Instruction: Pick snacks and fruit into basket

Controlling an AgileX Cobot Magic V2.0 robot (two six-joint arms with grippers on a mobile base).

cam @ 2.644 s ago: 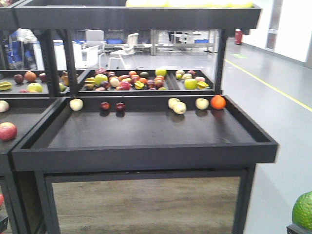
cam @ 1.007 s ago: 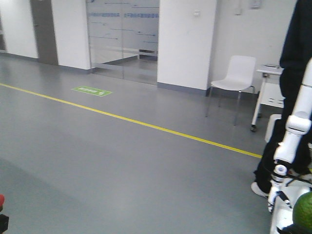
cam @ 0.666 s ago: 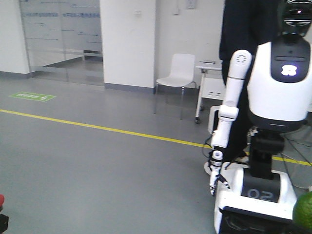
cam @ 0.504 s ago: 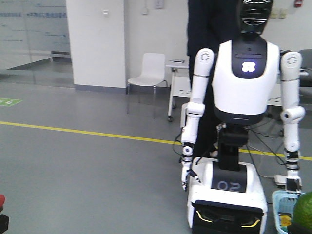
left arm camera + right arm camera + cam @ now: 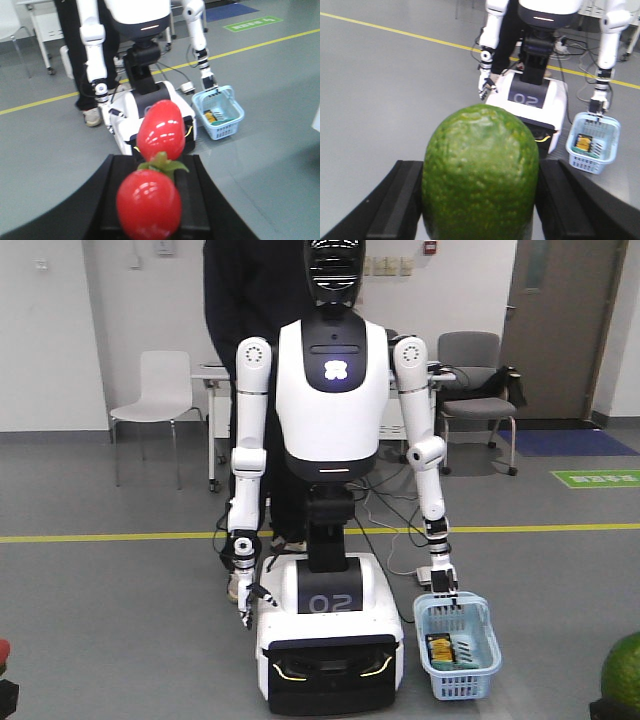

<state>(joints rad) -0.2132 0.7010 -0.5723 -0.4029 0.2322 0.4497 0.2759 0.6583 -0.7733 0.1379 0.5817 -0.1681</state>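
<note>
Left tool (image 5: pixel 150 200) grips red fruit (image 5: pixel 149 202), right tool (image 5: pixel 480 205) grips green fruit (image 5: pixel 480 172), both facing a robot (image 5: pixel 333 420) beside a basket (image 5: pixel 458 645).

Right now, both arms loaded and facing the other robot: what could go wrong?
1. The left jaws pinch two stacked red fruits; the top one may topple off.
2. The green fruit bulges above the right jaws and could slip.
3. The basket hangs low beside the humanoid; cables lie behind it.
</note>
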